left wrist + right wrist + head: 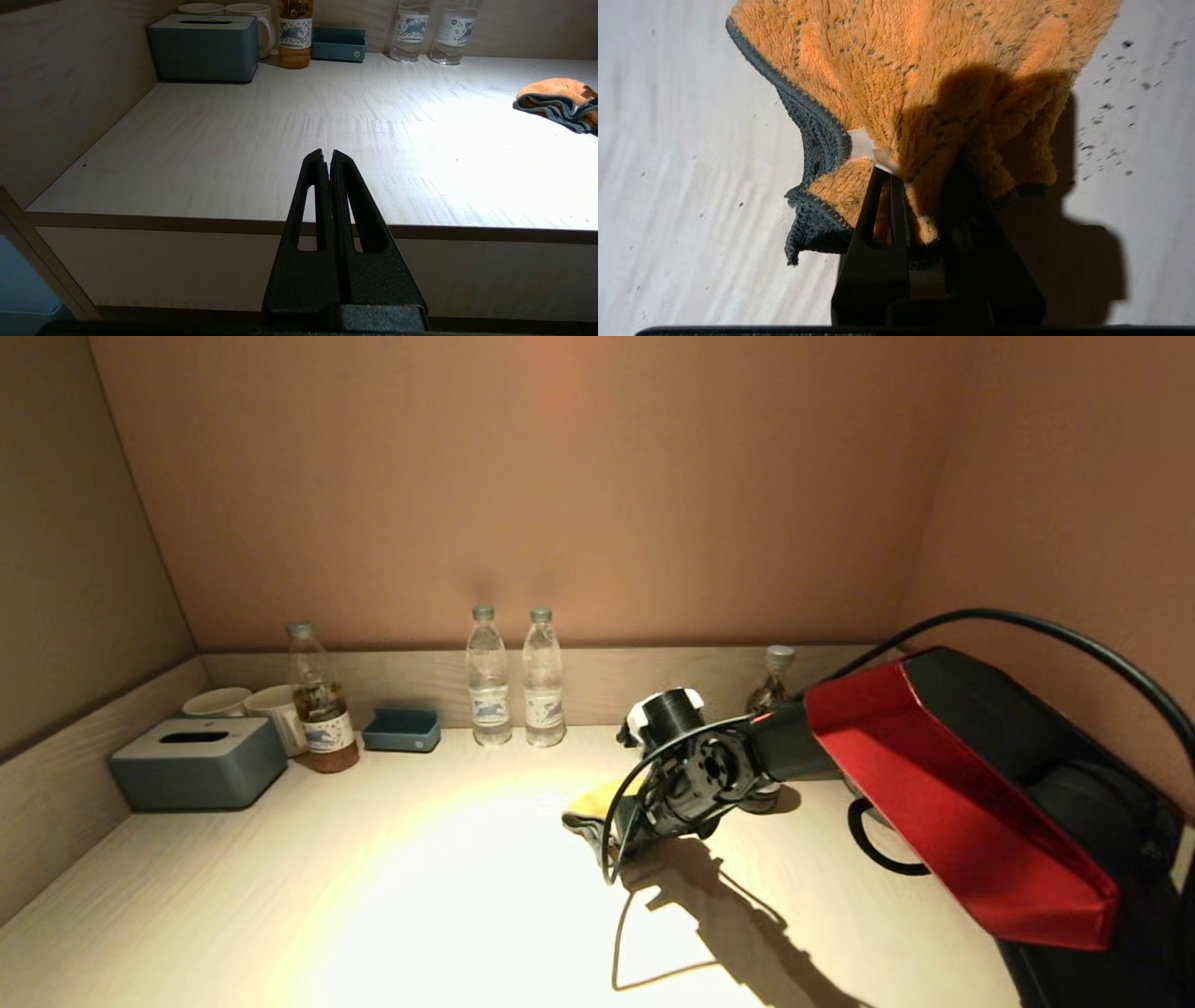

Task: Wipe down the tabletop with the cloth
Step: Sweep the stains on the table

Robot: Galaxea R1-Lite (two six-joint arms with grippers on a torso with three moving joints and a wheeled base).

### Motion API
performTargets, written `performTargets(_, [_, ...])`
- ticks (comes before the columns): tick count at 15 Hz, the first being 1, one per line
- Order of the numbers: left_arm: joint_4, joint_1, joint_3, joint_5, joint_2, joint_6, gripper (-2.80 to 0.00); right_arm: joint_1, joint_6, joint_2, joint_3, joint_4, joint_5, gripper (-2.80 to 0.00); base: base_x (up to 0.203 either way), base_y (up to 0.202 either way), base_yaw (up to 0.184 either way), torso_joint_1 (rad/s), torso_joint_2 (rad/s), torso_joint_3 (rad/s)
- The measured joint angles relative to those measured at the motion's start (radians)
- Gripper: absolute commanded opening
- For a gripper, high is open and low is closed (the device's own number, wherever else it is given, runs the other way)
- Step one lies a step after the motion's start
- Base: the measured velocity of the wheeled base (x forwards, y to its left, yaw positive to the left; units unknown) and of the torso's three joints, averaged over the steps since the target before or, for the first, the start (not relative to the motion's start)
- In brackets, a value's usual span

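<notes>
1. Right wrist view: right gripper pinches the bunched cloth — white label shows no legible writing.
2. Cloth lies mid-tabletop, before two water bottles with blue-printed labels.
3. Left gripper — fingers pressed together, at the front edge.

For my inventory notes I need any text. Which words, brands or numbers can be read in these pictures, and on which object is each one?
No text can be read.
Two water bottles: blue-and-white labels with a picture, lettering too blurred.
Tea bottle: the same kind of label, unreadable.
The cloth, clamped in the right gripper: white label, folded, no print visible.
</notes>
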Motion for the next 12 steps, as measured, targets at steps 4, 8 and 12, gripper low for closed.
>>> performTargets(4, [-0.001, 0.0, 0.0, 0.0, 0.0, 0.0, -2.8, 0.115, 0.0, -0.111, 0.161, -0.075, 0.01, -2.8, 0.0, 0.0, 0.0, 0.0, 0.0, 0.0])
performTargets(8, [0.0, 0.0, 0.0, 0.0, 0.0, 0.0, -2.8, 0.238, 0.002, -0.198, 0.247, -0.126, 0.012, -2.8, 0.0, 0.0, 0.0, 0.0, 0.0, 0.0])
performTargets(12, [0.0, 0.0, 0.0, 0.0, 0.0, 0.0, -2.8, 0.306, 0.006, -0.242, 0.26, -0.13, 0.007, -2.8, 0.0, 0.0, 0.0, 0.0, 0.0, 0.0])
